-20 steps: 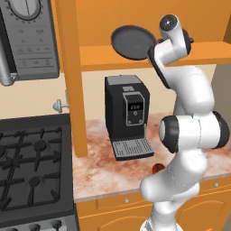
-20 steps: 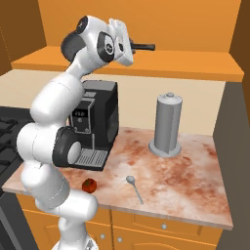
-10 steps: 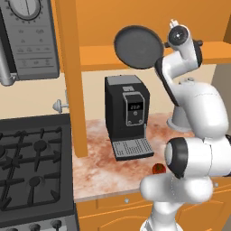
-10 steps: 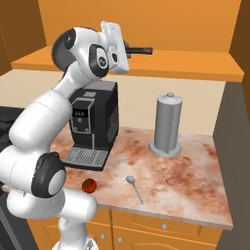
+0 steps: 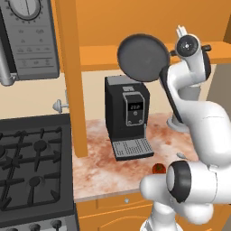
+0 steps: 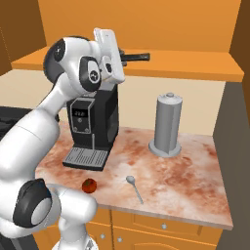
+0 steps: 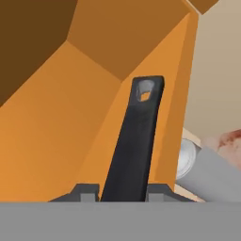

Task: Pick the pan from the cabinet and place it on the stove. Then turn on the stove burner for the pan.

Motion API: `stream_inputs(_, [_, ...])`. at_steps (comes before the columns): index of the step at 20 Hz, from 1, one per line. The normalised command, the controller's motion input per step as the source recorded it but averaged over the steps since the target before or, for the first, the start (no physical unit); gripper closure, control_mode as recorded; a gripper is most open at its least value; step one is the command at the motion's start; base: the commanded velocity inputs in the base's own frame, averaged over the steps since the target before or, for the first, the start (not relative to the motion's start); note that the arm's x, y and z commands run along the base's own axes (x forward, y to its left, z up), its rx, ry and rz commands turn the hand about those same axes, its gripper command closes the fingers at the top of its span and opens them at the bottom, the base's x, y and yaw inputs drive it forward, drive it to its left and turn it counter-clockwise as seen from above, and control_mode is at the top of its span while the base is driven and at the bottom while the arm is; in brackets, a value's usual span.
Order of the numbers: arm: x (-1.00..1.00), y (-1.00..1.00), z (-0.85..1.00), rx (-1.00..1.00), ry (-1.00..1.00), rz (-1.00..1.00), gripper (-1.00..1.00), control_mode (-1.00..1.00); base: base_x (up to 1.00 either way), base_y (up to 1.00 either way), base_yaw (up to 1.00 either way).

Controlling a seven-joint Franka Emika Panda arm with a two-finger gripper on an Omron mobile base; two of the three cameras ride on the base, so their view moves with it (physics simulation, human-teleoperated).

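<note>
My gripper (image 7: 123,192) is shut on the long black handle of the pan (image 5: 143,57), which rises straight up between the fingertips in the hand view. I hold the dark round pan in the air in front of the cabinet's orange shelf (image 5: 97,61), tilted on edge with its flat face toward the left base view. In the right base view the handle (image 6: 136,57) sticks out to the right of the hand. The stove (image 5: 31,167) lies low at the left, with a burner (image 5: 39,145) among its black grates, well below and left of the pan.
A black coffee machine (image 5: 128,117) stands on the marble counter directly under the pan. A tall grey canister (image 6: 167,124), a spoon (image 6: 134,188) and a small red fruit (image 6: 88,185) are on the counter. A grey microwave (image 5: 29,40) hangs above the stove.
The arm has swung its elbow over and the pan has come out from the shelf, dropping slightly and tipping somewhat further on edge. The grip on the handle has held.
</note>
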Motion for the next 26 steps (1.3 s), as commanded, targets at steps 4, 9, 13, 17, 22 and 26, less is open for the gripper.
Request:
stream_inputs(4, [-0.48, 0.01, 0.00, 0.00, 0.00, 0.00, 1.00, -1.00, 0.00, 0.00, 0.00])
stream_inputs(9, [-0.46, 0.00, 0.00, 0.00, -0.01, 0.00, 1.00, -1.00, 0.00, 0.00, 0.00])
stream_inputs(13, [-0.45, 0.00, 0.00, 0.01, -0.02, 0.00, 1.00, -1.00, 0.00, 0.00, 0.00])
stream_inputs(17, [-0.44, 0.00, 0.00, 0.01, -0.01, 0.00, 1.00, -1.00, 0.00, 0.00, 0.00])
stream_inputs(22, [-0.35, 0.09, -0.07, 0.00, 0.00, 0.00, 1.00, -1.00, 0.00, 0.00, 0.00])
stream_inputs(26, [-0.22, 0.30, -0.19, 0.00, 0.01, 0.00, 1.00, -1.00, 0.00, 0.00, 0.00])
